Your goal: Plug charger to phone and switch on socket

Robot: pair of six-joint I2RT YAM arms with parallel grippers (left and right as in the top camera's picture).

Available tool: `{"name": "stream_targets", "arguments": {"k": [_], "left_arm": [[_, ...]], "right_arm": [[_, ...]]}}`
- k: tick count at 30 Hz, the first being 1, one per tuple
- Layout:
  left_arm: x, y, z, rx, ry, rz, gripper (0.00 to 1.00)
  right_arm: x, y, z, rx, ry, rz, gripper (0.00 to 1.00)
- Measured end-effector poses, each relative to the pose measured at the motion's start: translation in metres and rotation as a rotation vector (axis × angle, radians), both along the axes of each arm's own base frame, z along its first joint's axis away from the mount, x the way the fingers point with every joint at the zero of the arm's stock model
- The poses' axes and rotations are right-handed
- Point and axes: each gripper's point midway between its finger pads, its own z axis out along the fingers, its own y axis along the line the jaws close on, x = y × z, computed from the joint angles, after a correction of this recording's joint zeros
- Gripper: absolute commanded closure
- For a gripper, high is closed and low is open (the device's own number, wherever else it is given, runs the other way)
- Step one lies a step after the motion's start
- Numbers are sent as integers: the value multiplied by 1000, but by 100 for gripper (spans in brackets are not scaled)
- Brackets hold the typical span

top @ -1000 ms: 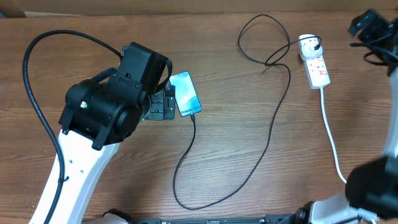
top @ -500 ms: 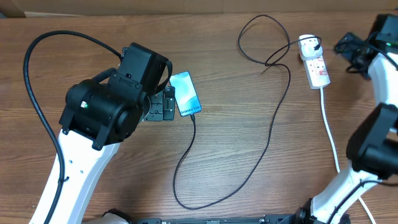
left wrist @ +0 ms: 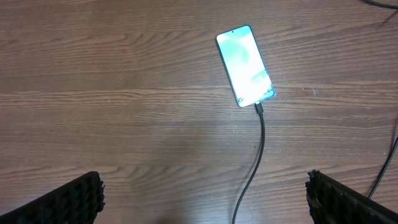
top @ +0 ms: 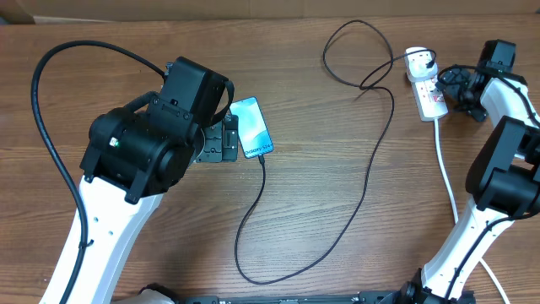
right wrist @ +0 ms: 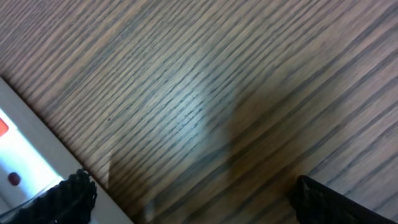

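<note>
The phone [top: 252, 127] lies on the wooden table with its blue-teal screen up; it also shows in the left wrist view [left wrist: 245, 65]. The black charger cable [top: 364, 181] has its tip in the phone's lower end [left wrist: 259, 108] and loops across to its plug in the white socket strip [top: 429, 91]. My left gripper [left wrist: 202, 199] is open and empty, just left of the phone. My right gripper [top: 453, 84] is open, low beside the strip's right edge; the strip with a red mark [right wrist: 15, 162] shows by one finger.
The strip's thick white cord [top: 450, 194] runs down the right side of the table. The left arm's black cable [top: 51, 127] arcs over the left part. The table's far edge [top: 270, 19] is at the top.
My right arm has swung down from the far right edge and its gripper has come in beside the socket strip. The left arm, phone and charger cable have not moved.
</note>
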Motion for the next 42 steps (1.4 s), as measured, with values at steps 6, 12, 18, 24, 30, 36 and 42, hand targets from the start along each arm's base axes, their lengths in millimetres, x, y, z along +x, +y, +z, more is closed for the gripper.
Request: {"name": "stream_targets", "arguments": {"k": [6,12,18,24,30,36,42], "left_arm": [[0,0,0,0,-1,0,0],[0,0,0,-1,-2,0,0],[1,0,0,-2,-4,0,0],[1,0,0,-1,-4,0,0],[1,0,0,-2,-4,0,0],[1,0,0,-2,-4,0,0],[1,0,0,-1,-4,0,1]], "right_arm": [[8,7,3,34,-38,24,0],[10,13,2,62,-45,39,0],[9,15,2,71,-44,45,0],[10,17,3,89,-49,52,0],[9,20,3,105,-43,57,0],[9,21,3,109,-44,63,0],[9,21,3,108,-44,65,0]]}}
